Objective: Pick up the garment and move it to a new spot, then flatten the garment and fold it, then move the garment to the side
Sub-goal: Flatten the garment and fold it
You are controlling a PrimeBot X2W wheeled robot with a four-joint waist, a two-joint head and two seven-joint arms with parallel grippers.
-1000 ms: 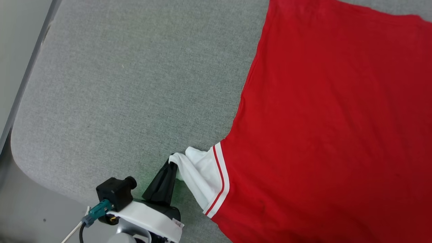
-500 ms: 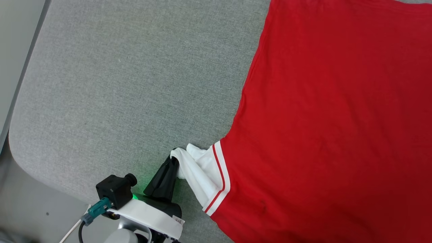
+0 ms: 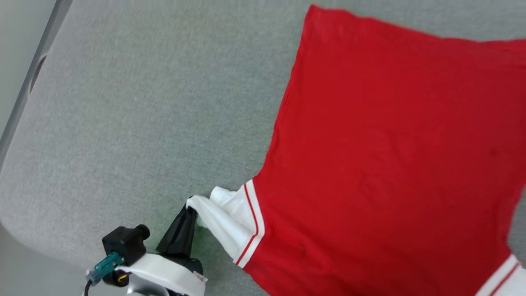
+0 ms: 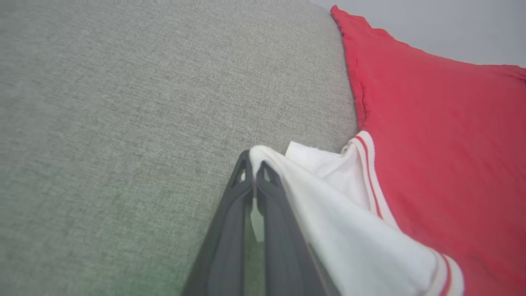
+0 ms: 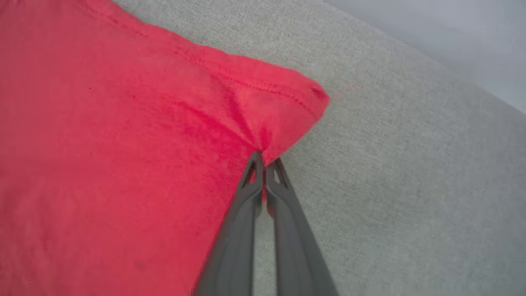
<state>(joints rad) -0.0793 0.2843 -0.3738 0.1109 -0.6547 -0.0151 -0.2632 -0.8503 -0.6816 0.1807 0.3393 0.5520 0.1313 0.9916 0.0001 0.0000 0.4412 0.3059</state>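
The garment (image 3: 370,164) lies spread on the grey table (image 3: 144,102), plain red side up, with no letters or number showing. Its white sleeve (image 3: 226,222), with red-and-white trim, sticks out at the lower left. My left gripper (image 3: 190,209) is shut on the tip of that sleeve. The left wrist view shows the left gripper (image 4: 254,164) pinching the sleeve (image 4: 328,197) beside the red body (image 4: 444,144). In the right wrist view my right gripper (image 5: 264,158) is shut on the red cloth (image 5: 102,144) just inside a hemmed corner (image 5: 312,98). A second white sleeve (image 3: 507,277) peeks in at the lower right.
The table's padded grey top runs wide and bare to the left of the garment. Its left edge (image 3: 22,102) slants beside a dark strip, and its rounded front corner (image 3: 16,230) drops to the floor at the lower left.
The whole head picture has shifted, so the camera moved: the garment's far hem and second sleeve have come into view. My left gripper still holds the sleeve tip.
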